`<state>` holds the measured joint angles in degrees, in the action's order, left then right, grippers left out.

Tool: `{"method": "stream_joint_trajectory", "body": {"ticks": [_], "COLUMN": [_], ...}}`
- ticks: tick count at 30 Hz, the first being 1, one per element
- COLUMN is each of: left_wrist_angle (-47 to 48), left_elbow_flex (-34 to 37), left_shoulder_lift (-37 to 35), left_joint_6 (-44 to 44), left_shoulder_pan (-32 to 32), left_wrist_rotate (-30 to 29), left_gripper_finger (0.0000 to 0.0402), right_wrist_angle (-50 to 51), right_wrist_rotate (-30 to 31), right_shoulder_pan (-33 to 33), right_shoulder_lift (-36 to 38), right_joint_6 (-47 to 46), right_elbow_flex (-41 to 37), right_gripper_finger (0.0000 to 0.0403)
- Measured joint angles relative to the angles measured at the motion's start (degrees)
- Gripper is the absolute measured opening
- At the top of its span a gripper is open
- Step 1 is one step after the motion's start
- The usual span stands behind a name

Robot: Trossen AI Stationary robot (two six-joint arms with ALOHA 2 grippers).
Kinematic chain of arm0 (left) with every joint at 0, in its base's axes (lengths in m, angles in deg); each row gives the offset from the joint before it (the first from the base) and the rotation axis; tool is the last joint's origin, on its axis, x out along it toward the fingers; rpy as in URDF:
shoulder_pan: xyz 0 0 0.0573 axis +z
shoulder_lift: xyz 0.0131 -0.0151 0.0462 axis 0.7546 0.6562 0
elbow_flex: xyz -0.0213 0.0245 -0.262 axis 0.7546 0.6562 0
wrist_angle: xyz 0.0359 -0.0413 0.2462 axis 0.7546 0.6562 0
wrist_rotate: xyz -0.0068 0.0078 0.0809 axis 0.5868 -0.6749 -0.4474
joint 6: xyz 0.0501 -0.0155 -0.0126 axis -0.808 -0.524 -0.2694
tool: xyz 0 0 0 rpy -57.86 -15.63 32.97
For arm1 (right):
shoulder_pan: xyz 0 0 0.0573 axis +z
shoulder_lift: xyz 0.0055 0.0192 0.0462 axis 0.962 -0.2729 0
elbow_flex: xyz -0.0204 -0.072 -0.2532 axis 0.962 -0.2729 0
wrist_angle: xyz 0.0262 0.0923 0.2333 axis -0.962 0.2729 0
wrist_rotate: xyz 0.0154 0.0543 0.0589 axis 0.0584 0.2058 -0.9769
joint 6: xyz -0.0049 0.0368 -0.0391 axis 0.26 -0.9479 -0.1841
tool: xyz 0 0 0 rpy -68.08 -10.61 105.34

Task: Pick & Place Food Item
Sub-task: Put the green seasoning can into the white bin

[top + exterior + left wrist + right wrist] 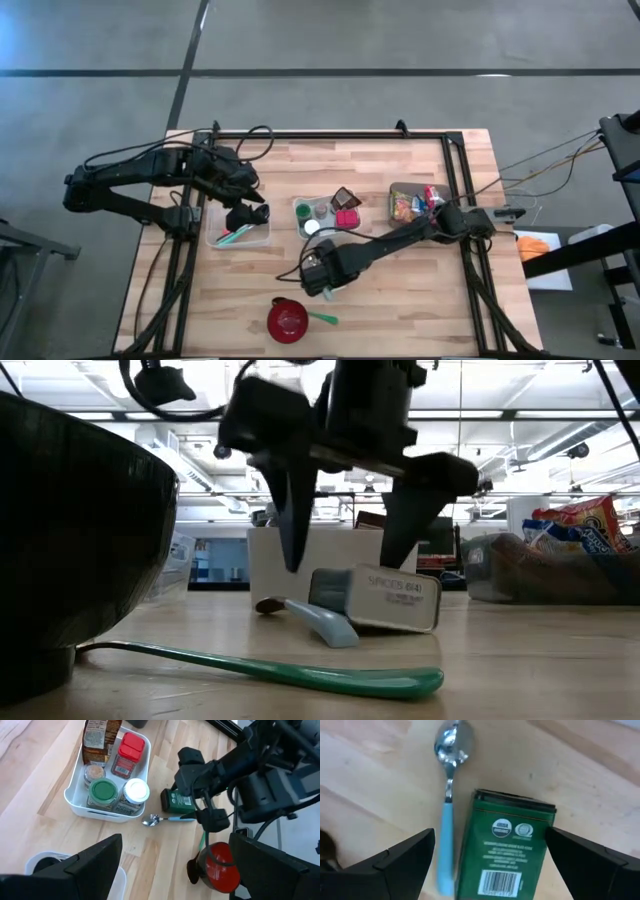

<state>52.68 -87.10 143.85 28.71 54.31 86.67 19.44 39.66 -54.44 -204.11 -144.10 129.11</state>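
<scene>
A green tin lies flat on the wooden table, with a blue-handled metal spoon on the table beside it. My right gripper hangs open just above the tin and points down, one finger on each side of it. In the low view its fingertips end about level with the tin's top. My left gripper waits open above a white bin at the table's left.
A white tray of spice jars stands just beyond the tin. A red bowl with a green spoon beside it sits near the front edge. A bin of snack packets stands at the right.
</scene>
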Motion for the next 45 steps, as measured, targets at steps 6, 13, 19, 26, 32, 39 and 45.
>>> {"method": "stream_joint_trajectory", "body": {"ticks": [6, 13, 19, 26, 32, 39, 45], "left_wrist_angle": [1.0, 1.1, 1.0, 1.1, 1.1, 1.1, 1.3], "left_elbow_flex": [0.0, 0.0, 0.0, 0.0, 0.0, 0.0, 0.0], "left_shoulder_lift": [0.0, 0.0, 0.0, 0.0, 0.0, 0.0, 0.0], "left_joint_6": [0.0, -0.3, -0.3, -0.3, -0.3, 0.0, 4.4], "left_shoulder_pan": [0.0, 0.0, 0.0, 0.0, 0.0, 0.0, 0.0], "left_wrist_rotate": [0.4, 0.4, 0.4, 0.4, 0.4, 0.4, 0.5], "left_gripper_finger": [0.0370, 0.0370, 0.0370, 0.0370, 0.0370, 0.0370, 0.0370], "right_wrist_angle": [1.0, 1.8, 0.9, -3.5, -3.5, -3.3, -3.2], "right_wrist_rotate": [0.1, -0.4, -1.0, -2.9, -3.3, -3.5, -3.5], "right_shoulder_pan": [0.7, 1.2, 1.5, 2.1, 2.3, 2.5, 2.9], "right_shoulder_lift": [0.2, 0.2, 0.0, 0.0, 0.0, 0.0, 0.3], "right_joint_6": [-2.9, -3.3, -3.7, -4.6, -4.7, -3.6, -2.0], "right_elbow_flex": [-1.0, -1.1, -2.4, -5.5, -5.8, -5.8, -5.8], "right_gripper_finger": [0.0375, 0.0375, 0.0375, 0.0375, 0.0353, 0.0247, 0.0246]}}
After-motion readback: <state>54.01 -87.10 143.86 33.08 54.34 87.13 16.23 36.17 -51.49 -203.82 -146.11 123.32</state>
